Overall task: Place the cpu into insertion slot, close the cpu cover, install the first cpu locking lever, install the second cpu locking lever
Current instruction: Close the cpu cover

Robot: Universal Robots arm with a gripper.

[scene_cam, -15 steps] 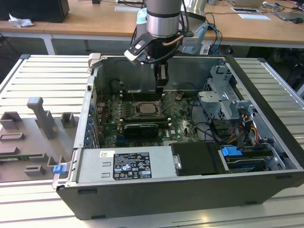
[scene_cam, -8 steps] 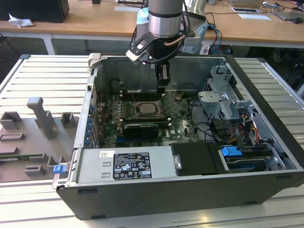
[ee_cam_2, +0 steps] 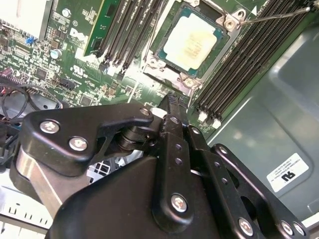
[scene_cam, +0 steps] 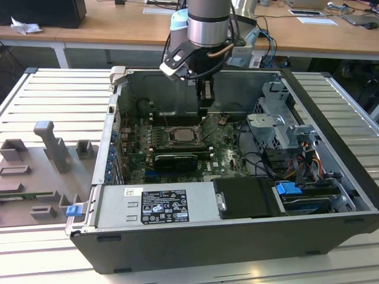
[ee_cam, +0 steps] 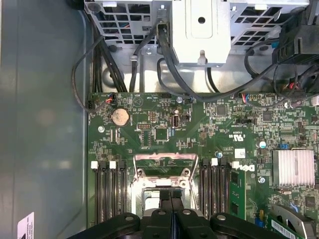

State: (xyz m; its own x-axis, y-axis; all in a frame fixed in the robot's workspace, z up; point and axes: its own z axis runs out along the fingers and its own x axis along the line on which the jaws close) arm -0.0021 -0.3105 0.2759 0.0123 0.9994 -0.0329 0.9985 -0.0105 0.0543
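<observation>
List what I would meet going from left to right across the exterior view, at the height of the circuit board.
In order: grey moulded holder → row of blue clips → insertion slot → metal drive cage → dark case wall.

Open from above down to the socket (scene_cam: 180,135), with a thin wire lever (ee_cam_2: 274,17) sticking out beside it. Hemmed on two sides by rows of memory slots (ee_cam: 110,191). Blocked toward the exterior view's right by the drive cage (scene_cam: 278,127) and loose cables (scene_cam: 254,160). Crowded toward the near edge by a black card (scene_cam: 174,160) and the power supply box (scene_cam: 157,204). Walled round by the case (scene_cam: 172,89).
</observation>
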